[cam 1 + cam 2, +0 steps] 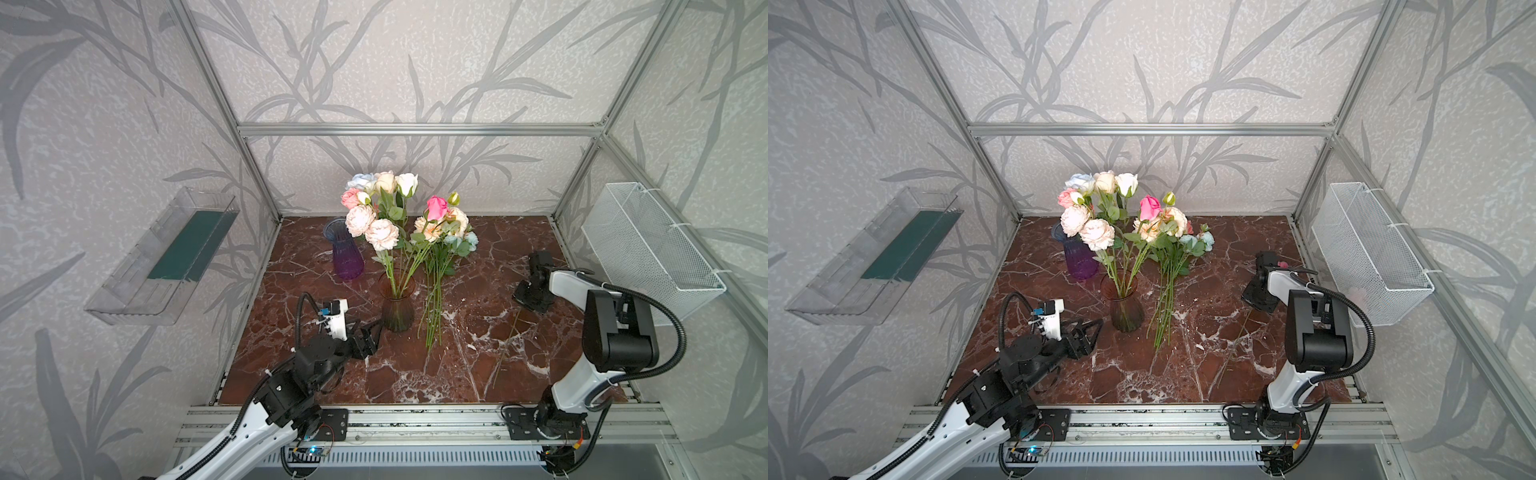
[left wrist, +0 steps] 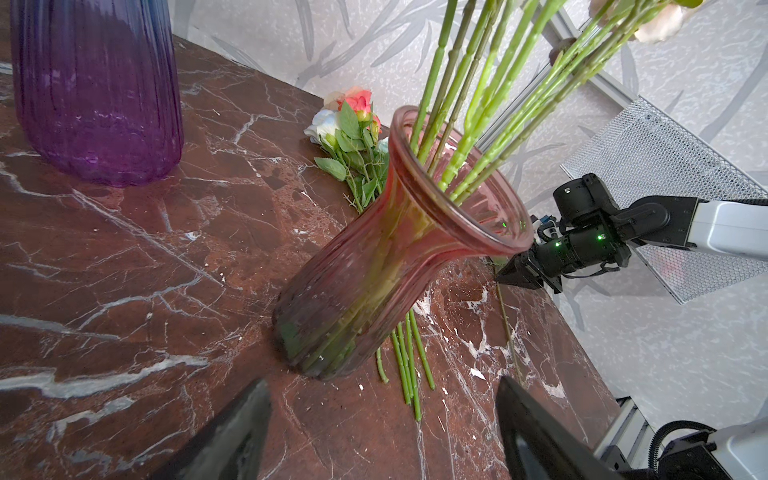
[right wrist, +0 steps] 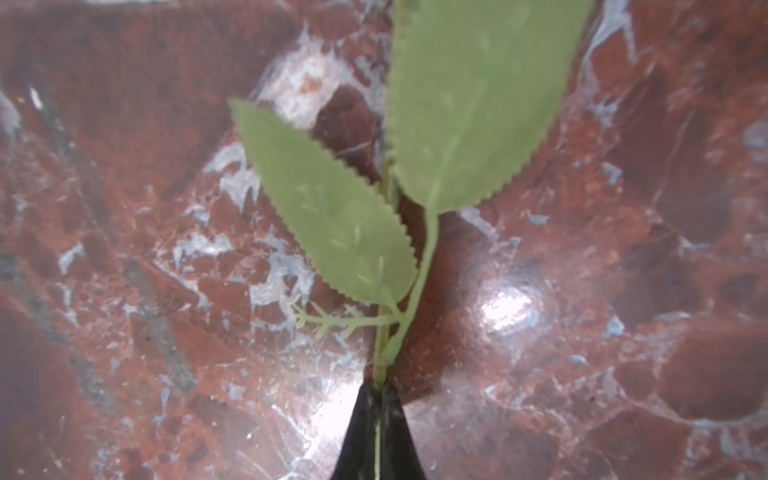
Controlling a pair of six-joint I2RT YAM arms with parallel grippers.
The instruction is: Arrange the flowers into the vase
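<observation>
While low over the bench [image 3: 623,249], the right gripper [image 3: 377,390] is closed on a leafy flower stem [image 3: 380,361]. We see the left gripper [image 1: 370,332] wide open, holding nothing, just beside the vase [image 1: 397,307] at frame centre. The vase holds several flowers [image 1: 380,216]; other flowers [image 1: 440,249] lie right of it.

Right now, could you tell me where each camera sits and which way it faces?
Top view: high behind the robot, looking down on the table; left gripper and right gripper show.
Top view: alongside, same aim; both grippers, purple vase show.
Left wrist: low, facing the pink vase; its open fingers show.
Right wrist: close above the table, along a stem; shut fingertips show.
Shared: top views and left wrist show pink vase and right gripper.
</observation>
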